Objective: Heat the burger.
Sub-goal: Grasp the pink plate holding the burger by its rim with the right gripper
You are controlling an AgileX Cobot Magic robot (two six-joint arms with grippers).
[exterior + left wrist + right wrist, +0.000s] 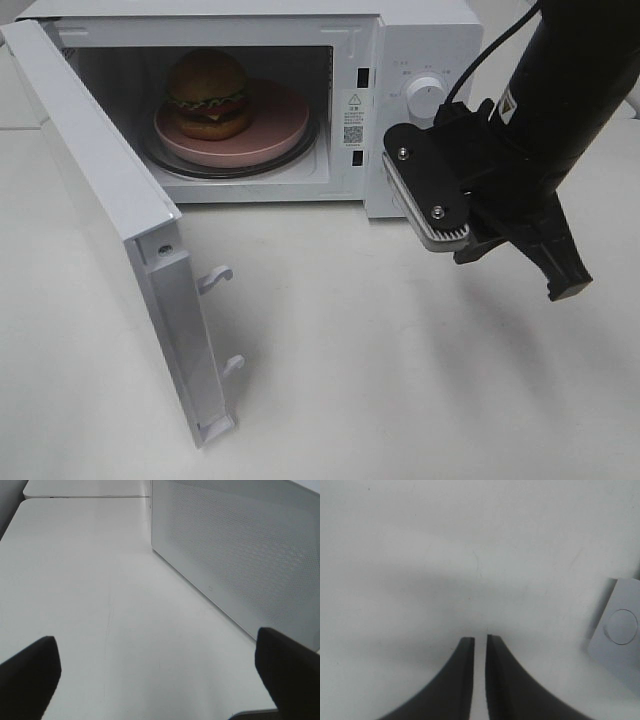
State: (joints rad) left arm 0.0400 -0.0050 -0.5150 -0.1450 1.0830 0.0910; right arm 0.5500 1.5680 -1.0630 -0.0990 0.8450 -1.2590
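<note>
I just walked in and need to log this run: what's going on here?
The burger sits on its pink plate inside the microwave, whose door hangs open. Neither arm holds anything. The right end effector, nearly shut, hovers over the table in front of the control panel. The left end effector is open beside the door.
</note>
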